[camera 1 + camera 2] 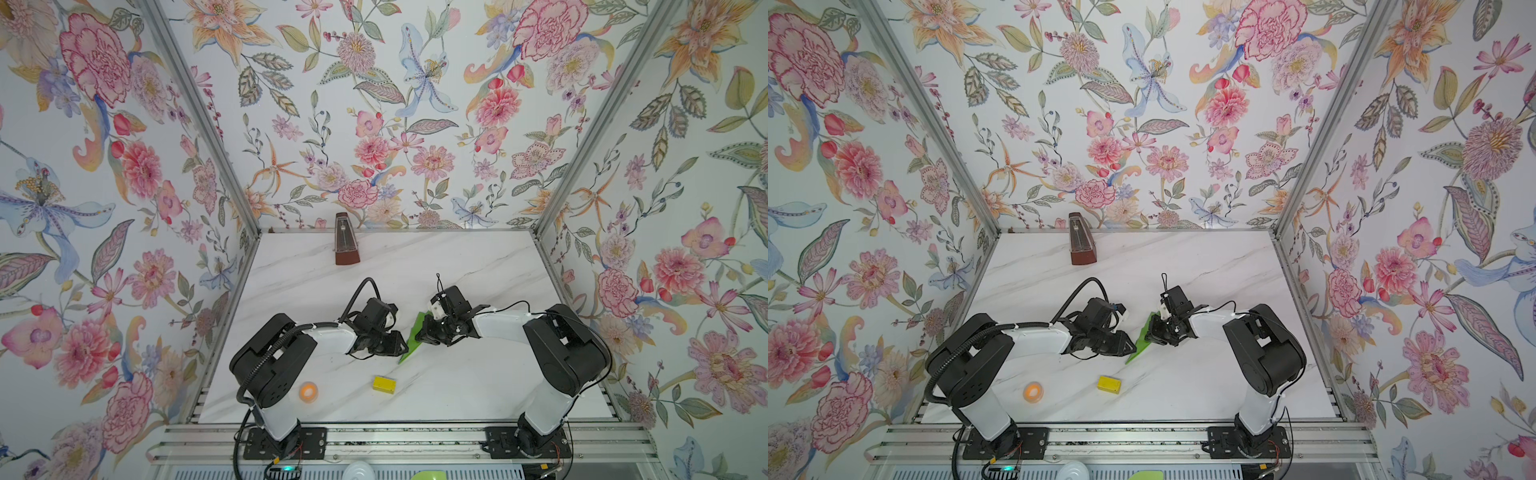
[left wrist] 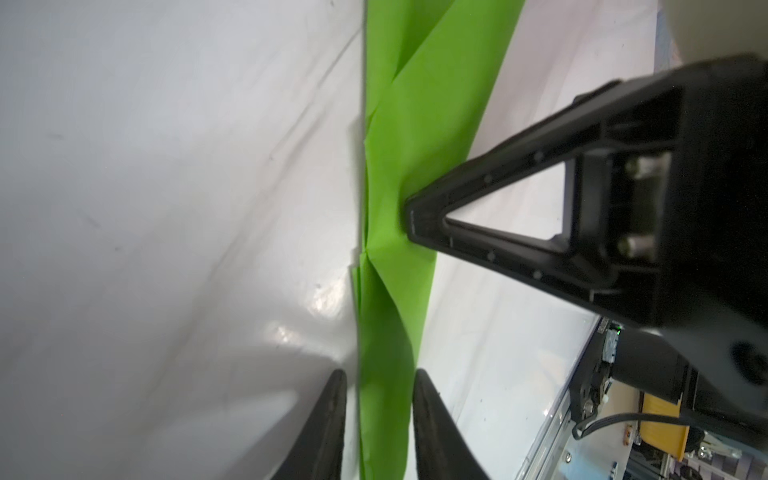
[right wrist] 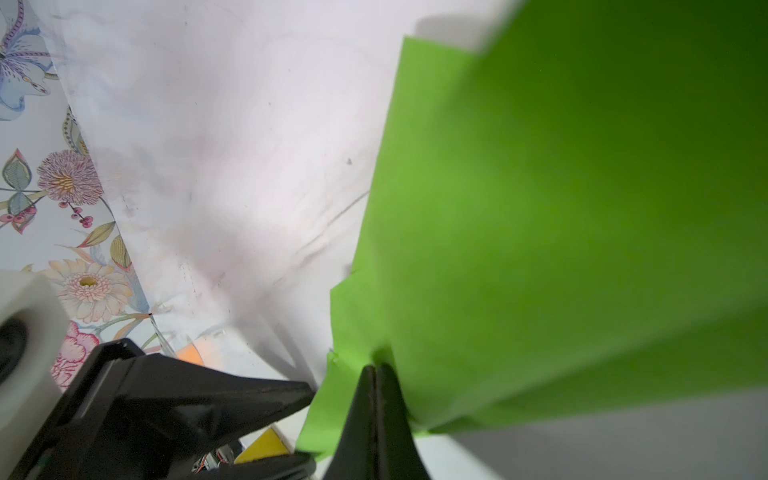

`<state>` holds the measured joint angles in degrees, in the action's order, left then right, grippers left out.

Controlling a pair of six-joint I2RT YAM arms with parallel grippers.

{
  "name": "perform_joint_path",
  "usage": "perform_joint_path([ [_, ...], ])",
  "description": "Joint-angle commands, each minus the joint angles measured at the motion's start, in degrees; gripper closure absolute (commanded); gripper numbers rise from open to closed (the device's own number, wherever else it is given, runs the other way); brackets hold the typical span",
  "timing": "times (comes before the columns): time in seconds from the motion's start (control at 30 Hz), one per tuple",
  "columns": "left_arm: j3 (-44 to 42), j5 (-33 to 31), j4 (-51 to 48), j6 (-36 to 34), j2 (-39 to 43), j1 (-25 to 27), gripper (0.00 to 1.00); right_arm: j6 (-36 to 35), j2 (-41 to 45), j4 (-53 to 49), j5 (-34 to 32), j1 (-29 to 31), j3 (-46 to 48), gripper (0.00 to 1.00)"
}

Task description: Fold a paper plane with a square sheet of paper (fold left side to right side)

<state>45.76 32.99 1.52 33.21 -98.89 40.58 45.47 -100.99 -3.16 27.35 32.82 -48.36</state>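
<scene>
Floral wallpaper (image 1: pixel 104 166) on three sides, white marble-look table (image 1: pixel 457 266). On the table I see an orange round object (image 1: pixel 308 392) at 7 o'clock, a brown metronome (image 1: pixel 346 245) at 11 by the back wall, and a yellow block (image 1: pixel 384 384) at 6. The left gripper (image 2: pixel 379 374) is near centre, jaws narrowly parted either side of the paper plane (image 1: pixel 409 353); can't tell if they touch it. Plane is at table centre, nose toward 7. Right gripper (image 3: pixel 376 368) reaches from 3, pinched tight on the plane's edge.
</scene>
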Motion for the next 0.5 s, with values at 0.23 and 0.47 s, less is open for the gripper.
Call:
perform_joint_path([
  [0.23, -0.7, 6.6, 6.8, 3.9, -2.1, -0.6, 0.65, 3.0, -2.7, -1.8, -4.5, 1.1, 3.1, 1.0],
  [0.47, -0.3, 8.5, 10.5, 5.4, -4.6, -0.6, 0.7, 3.2, -3.1, -1.3, -4.4, 1.0, 3.4, 1.0],
])
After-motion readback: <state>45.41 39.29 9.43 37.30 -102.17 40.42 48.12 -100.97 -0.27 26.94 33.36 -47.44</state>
